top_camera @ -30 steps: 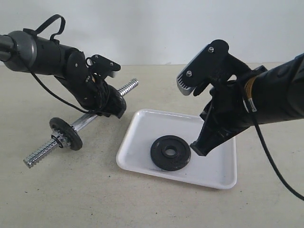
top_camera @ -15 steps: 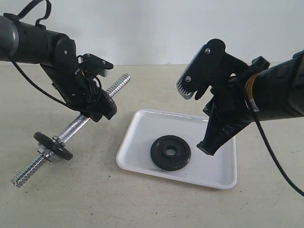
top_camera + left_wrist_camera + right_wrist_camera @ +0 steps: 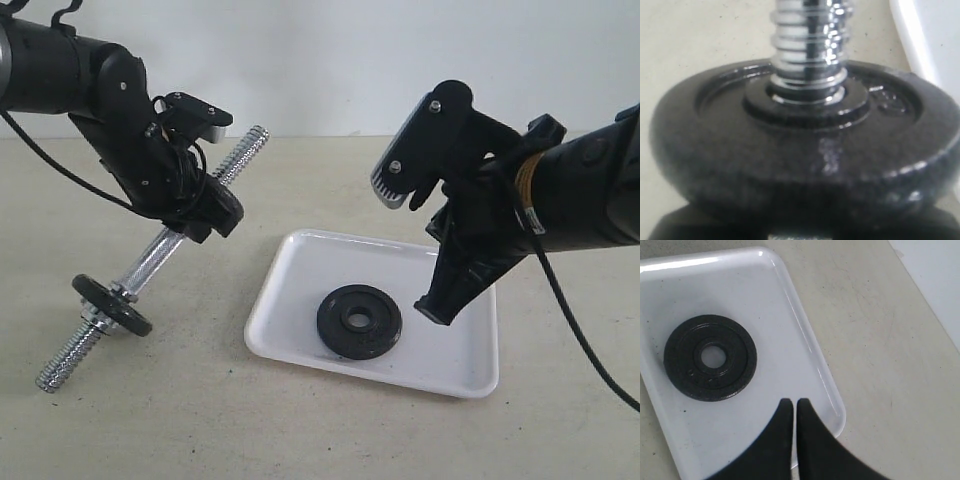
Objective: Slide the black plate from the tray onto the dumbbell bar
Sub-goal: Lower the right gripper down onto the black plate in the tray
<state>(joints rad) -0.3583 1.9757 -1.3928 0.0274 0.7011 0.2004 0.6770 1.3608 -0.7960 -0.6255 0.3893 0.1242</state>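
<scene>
The black plate (image 3: 359, 321) (image 3: 710, 357) lies flat in the white tray (image 3: 440, 352) (image 3: 782, 335), left of its middle. My left gripper (image 3: 196, 218) is shut on the dumbbell bar (image 3: 150, 262), which it holds tilted with one threaded end up and the other low by the table. A fitted black disc (image 3: 112, 305) (image 3: 805, 150) sits on the bar (image 3: 807, 45) near the low end. My right gripper (image 3: 432, 308) (image 3: 791, 402) hovers over the tray's right part, shut and empty, a little apart from the plate.
The beige tabletop (image 3: 200, 420) surrounds the tray. The tray's rim (image 3: 920, 45) shows beside the bar in the left wrist view. A white wall (image 3: 320, 60) stands behind the table.
My left arm has swung the bar leftward and tilted it steeper, its upper threaded end higher. The right gripper has risen slightly and stays shut. The plate has not moved.
</scene>
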